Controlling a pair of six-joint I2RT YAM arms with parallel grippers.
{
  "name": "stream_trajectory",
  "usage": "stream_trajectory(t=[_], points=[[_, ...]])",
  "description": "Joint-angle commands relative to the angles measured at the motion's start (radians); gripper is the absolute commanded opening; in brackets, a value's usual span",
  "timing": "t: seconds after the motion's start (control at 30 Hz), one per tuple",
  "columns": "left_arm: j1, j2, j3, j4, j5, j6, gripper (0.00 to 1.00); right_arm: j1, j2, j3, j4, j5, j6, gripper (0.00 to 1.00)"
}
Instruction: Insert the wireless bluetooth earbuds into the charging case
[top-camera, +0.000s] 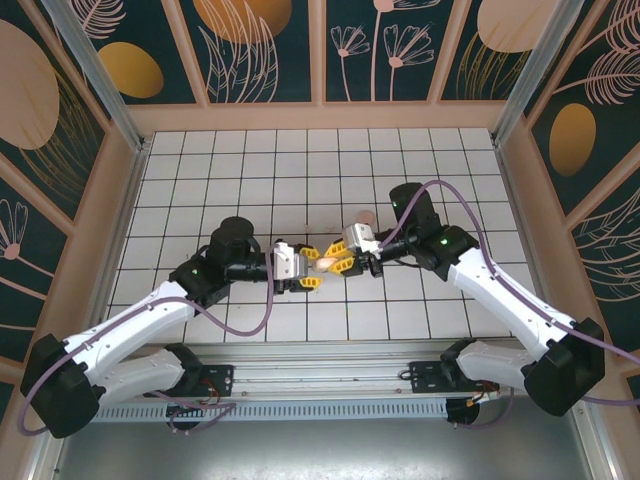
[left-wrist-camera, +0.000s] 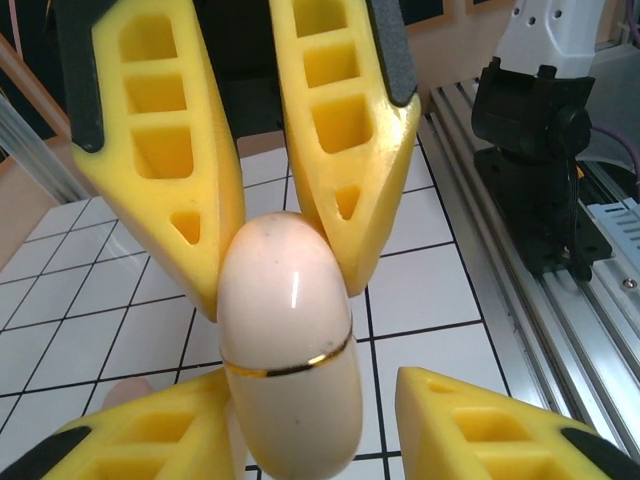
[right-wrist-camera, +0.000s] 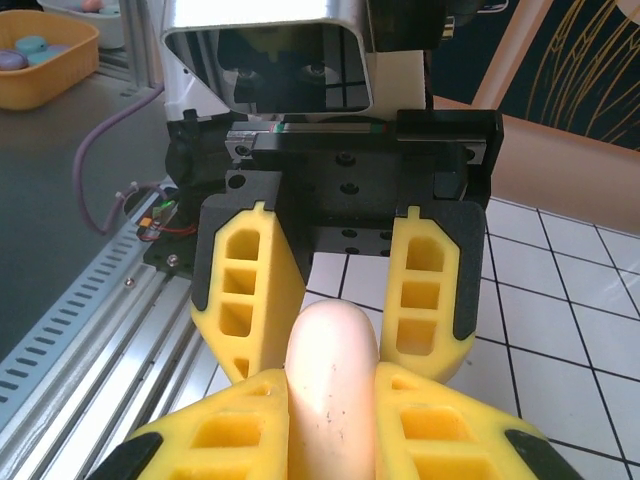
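The small, smooth, salmon-pink, pebble-shaped charging case (left-wrist-camera: 290, 330) hangs in the air above the middle of the white tiled bench (top-camera: 250, 170), between the heads of the two arms, which meet nose to nose. Its two oval halves are closed together, with a thin gold seam (left-wrist-camera: 300, 365) running round the join. The right gripper (top-camera: 339, 264) has its yellow, hollow-ribbed fingers (right-wrist-camera: 230, 440) pinching the case from both sides, their tips converging on one rounded end. The left gripper (top-camera: 316, 271) faces it from the opposite side, and its yellow fingers (left-wrist-camera: 500, 430) bracket the other end of the case. One finger lies against the shell, but a narrow strip of tile shows between the shell and the other finger, so I cannot tell whether this pair truly grips.
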Motion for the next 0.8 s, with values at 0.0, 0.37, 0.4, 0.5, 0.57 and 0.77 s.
stream_trajectory(t=[0.0,0.37,0.4,0.5,0.57,0.77], points=[[-0.001,0.008,0.029,0.021,0.025,-0.033,0.43,0.006,-0.029,-0.004,0.061,0.031,0.016,0.06],[-0.001,0.008,0.034,0.052,0.018,-0.073,0.38,0.016,-0.035,-0.016,0.071,0.055,0.025,0.06],[-0.002,0.004,0.034,0.054,0.015,-0.075,0.38,0.016,-0.034,-0.016,0.071,0.056,0.024,0.06],[-0.002,-0.002,0.036,0.055,0.010,-0.078,0.33,0.017,-0.034,-0.018,0.071,0.065,0.024,0.06],[-0.002,-0.005,0.036,0.055,0.011,-0.078,0.33,0.018,-0.036,-0.017,0.070,0.074,0.024,0.06],[-0.001,-0.020,0.027,0.049,-0.003,-0.073,0.34,0.018,-0.047,-0.032,0.076,0.086,0.034,0.06]])
